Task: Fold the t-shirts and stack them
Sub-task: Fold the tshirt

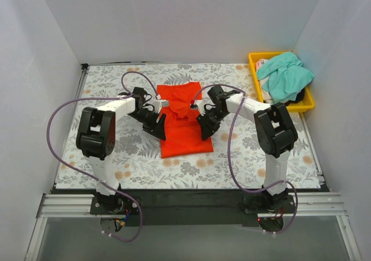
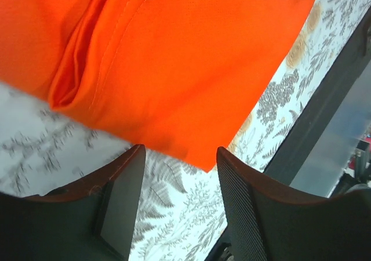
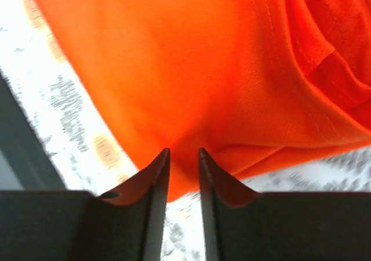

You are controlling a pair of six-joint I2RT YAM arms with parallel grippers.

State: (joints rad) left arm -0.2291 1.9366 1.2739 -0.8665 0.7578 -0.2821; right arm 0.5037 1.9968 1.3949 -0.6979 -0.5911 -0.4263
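The orange-red t-shirt (image 1: 184,134) lies partly folded in the middle of the table, its upper part bunched up. My left gripper (image 1: 159,127) sits at the shirt's left edge. In the left wrist view this gripper (image 2: 179,156) stands open with only tablecloth between its fingers (image 2: 249,209), and the shirt's corner (image 2: 174,69) lies just beyond the tips. My right gripper (image 1: 206,127) is at the shirt's right edge. In the right wrist view it (image 3: 184,154) stands nearly closed, opening at the shirt's edge (image 3: 191,87), and folds run out from the tips. The teal-green t-shirt (image 1: 285,75) lies crumpled in the bin.
A yellow bin (image 1: 307,104) stands at the back right corner holding the teal shirt and some other cloth. The table wears a floral cloth (image 1: 127,156). White walls close in the left, back and right. A dark rail (image 1: 191,194) runs along the near edge.
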